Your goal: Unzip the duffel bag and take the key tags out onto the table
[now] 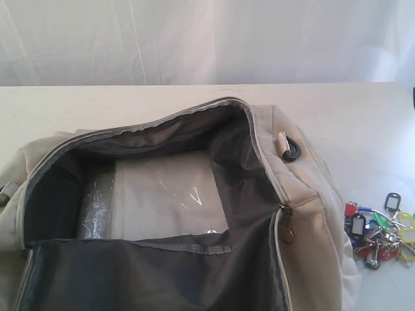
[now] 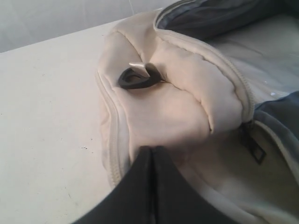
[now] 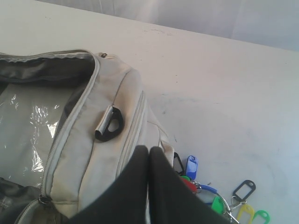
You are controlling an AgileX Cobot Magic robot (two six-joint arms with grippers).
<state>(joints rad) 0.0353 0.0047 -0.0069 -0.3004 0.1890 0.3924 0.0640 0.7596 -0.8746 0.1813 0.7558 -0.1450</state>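
Observation:
The cream duffel bag (image 1: 305,194) lies unzipped on the white table (image 1: 363,123), its dark grey lining (image 1: 233,155) showing. Inside it lies a clear plastic sheet (image 1: 165,194). The key tags (image 1: 382,227), a bunch in red, blue, green, yellow and black, rest on the table just right of the bag; the right wrist view shows the key tags (image 3: 219,196) beside the bag's end (image 3: 107,140). My right gripper (image 3: 148,150) is shut and empty, above the bag's end. My left gripper (image 2: 153,149) is closed on the fabric at the bag's other end (image 2: 163,102). Neither gripper shows in the exterior view.
A black plastic strap ring (image 1: 290,149) sits on the bag's right end, and another ring (image 2: 140,77) on its left end. A zipper pull (image 1: 285,223) hangs at the front right corner. A white curtain (image 1: 207,39) closes off the back of the table.

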